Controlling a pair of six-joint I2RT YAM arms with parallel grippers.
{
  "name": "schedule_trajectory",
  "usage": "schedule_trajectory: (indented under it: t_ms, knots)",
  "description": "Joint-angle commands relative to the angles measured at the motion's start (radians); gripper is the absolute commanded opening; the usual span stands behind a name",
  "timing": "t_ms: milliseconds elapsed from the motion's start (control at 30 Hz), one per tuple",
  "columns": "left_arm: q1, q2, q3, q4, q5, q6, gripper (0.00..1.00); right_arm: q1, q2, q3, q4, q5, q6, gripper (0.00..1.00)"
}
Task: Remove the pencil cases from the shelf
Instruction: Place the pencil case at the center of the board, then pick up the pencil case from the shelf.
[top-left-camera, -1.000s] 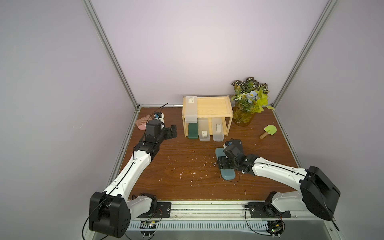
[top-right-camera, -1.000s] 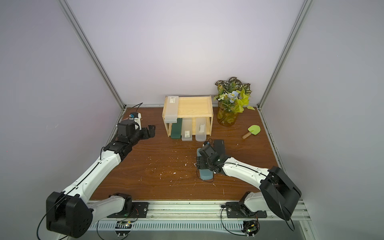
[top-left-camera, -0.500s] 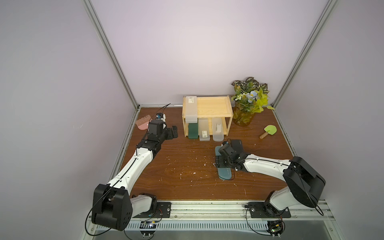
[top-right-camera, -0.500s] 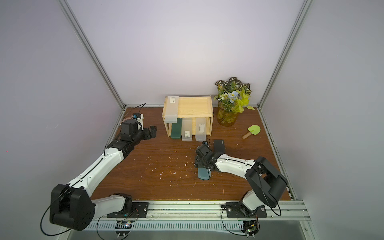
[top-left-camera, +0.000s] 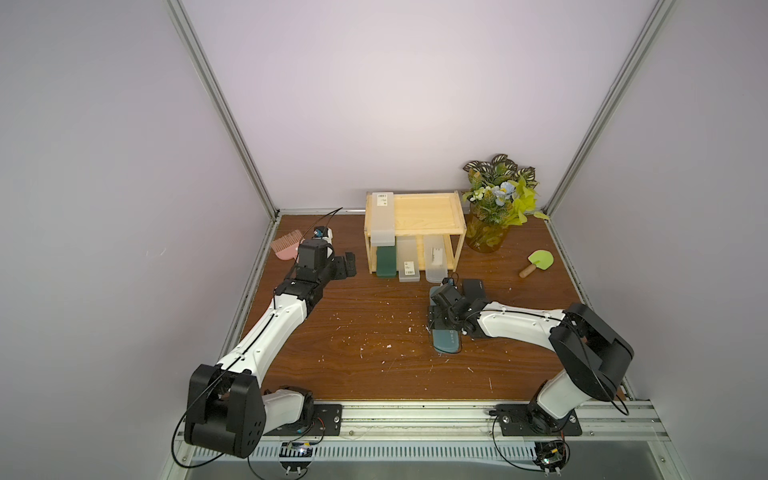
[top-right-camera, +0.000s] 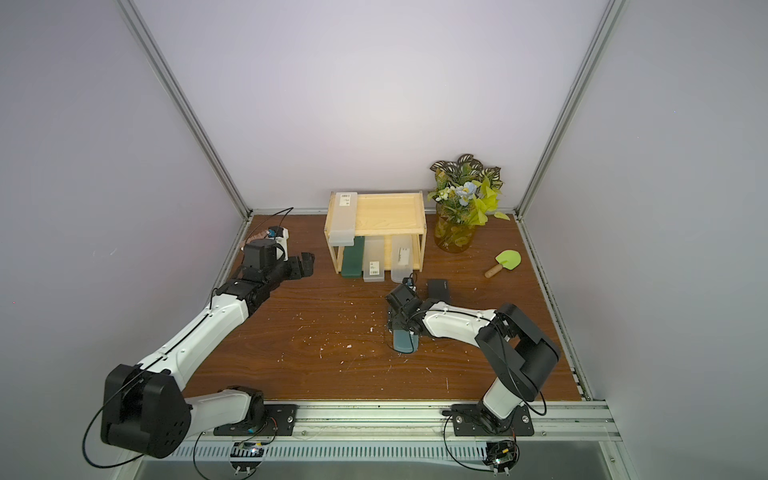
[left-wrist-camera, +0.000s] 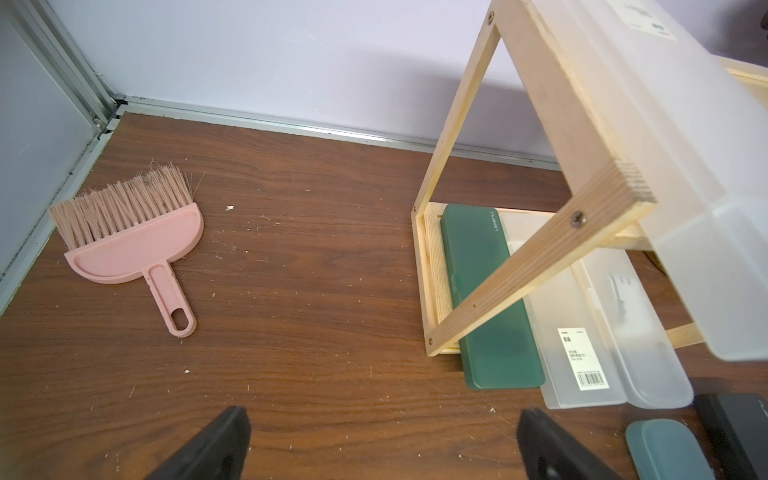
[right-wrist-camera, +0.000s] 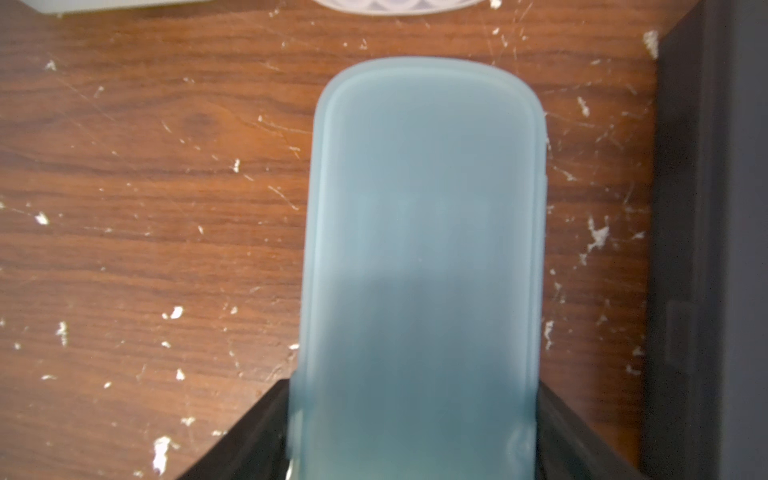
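while my right fingers (right-wrist-camera: 257, 436) clamp the teal case (right-wrist-camera: 419, 249) low on the tabletop (top-left-camera: 374, 332) beside the black case (top-left-camera: 475, 287), clear of the shelf (top-left-camera: 424, 212), my left fingers (left-wrist-camera: 224, 440) stand wide apart, ready for the next one.

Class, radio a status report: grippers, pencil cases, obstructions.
Left gripper open, empty. Right gripper shut on teal rounded plastic pencil case. Four other cases on pale wooden shelf. Nothing blocking.

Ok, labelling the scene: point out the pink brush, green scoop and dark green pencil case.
pink brush (left-wrist-camera: 137, 245): left wrist view, pink back.
green scoop (top-left-camera: 542, 261): in a top view, blade.
dark green pencil case (left-wrist-camera: 500, 353): left wrist view, lid.
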Motion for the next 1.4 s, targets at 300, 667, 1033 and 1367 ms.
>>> schedule_trajectory:
  t_ms: [300, 667, 1033, 1367]
  knots:
    - [-0.006, 0.012, 0.035, 0.008, 0.004, 0.020, 1.00, -0.012, 0.015, 0.063, -0.018, 0.021, -0.010, 0.86]
    - [-0.006, 0.004, 0.076, -0.015, 0.013, 0.015, 1.00, -0.010, -0.140, 0.116, -0.123, 0.034, -0.059, 0.99]
    - [-0.018, -0.027, 0.138, -0.038, 0.041, -0.022, 1.00, -0.006, -0.302, 0.333, -0.242, 0.083, -0.227, 0.99]
    - [-0.117, -0.001, 0.255, -0.085, -0.091, -0.039, 1.00, -0.010, 0.072, 1.005, -0.368, 0.045, -0.389, 0.99]
